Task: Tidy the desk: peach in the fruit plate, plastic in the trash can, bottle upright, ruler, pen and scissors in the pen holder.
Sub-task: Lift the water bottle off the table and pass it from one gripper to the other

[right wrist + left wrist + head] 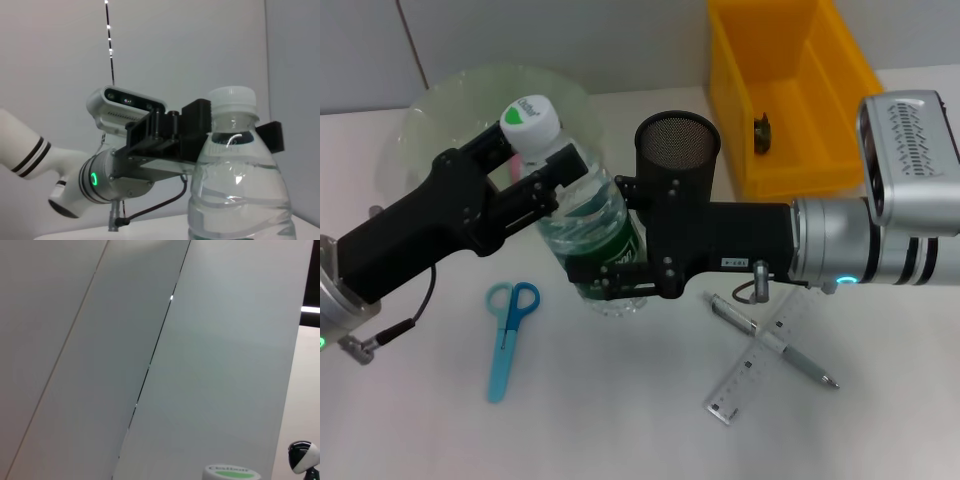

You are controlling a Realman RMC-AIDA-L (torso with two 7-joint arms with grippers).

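Both grippers' jaws are closed on the bottle (582,215), left gripper (535,178) at the neck, right gripper (610,280) at the base; seat it flat on the tabletop (620,420) before releasing.

Little can be read. The bottle cap (530,117), upper left of centre in the head view, carries print too blurred to make out. The ruler (756,365), lower right, shows scale marks; its numbers cannot be read.
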